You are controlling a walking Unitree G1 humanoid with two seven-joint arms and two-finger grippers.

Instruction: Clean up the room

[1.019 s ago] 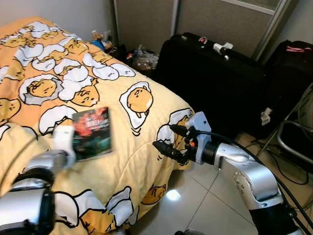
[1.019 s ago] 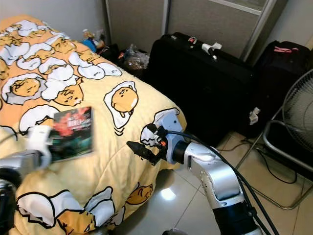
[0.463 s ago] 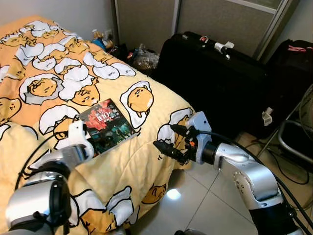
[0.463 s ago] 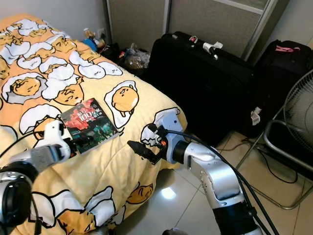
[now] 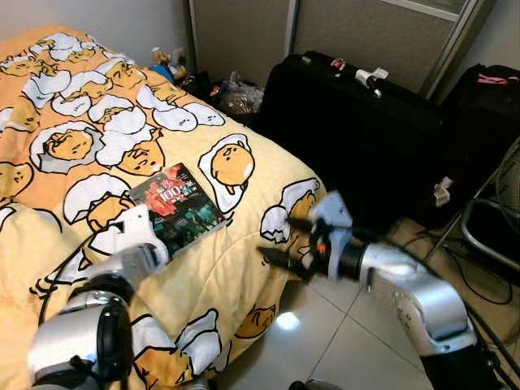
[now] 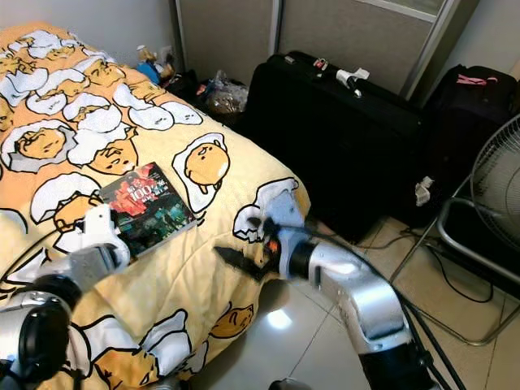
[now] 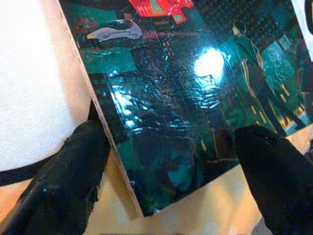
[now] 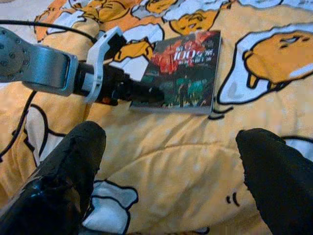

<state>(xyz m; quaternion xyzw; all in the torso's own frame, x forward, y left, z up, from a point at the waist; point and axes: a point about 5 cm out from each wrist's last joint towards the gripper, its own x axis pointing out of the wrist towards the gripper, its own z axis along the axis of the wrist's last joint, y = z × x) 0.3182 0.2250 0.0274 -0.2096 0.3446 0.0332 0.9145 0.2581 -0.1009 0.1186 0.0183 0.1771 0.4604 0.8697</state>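
A book (image 5: pixel 177 209) with a dark green and red cover lies flat on the yellow egg-print bedspread (image 5: pixel 97 114), near the bed's foot corner. My left gripper (image 5: pixel 169 237) sits low at the book's near edge. In the left wrist view its fingers (image 7: pixel 63 181) stand wide apart on either side of the book's corner (image 7: pixel 186 127), open. My right gripper (image 5: pixel 284 242) hovers open over the bed's corner, right of the book and apart from it. The right wrist view looks across at the book (image 8: pixel 188 73) and the left gripper (image 8: pixel 134 91).
A large black suitcase (image 5: pixel 357 122) lies beyond the bed's corner, with a dark bag (image 5: pixel 487 106) behind it. A fan (image 6: pixel 496 187) and cables stand at the right. Clutter (image 5: pixel 236 93) sits by the wall. Glossy tiled floor (image 5: pixel 341 341) lies below my right arm.
The book went from upright in my left gripper to flat on the bed. The left gripper has let go and moved to the book's near edge. The right arm has shifted a little.
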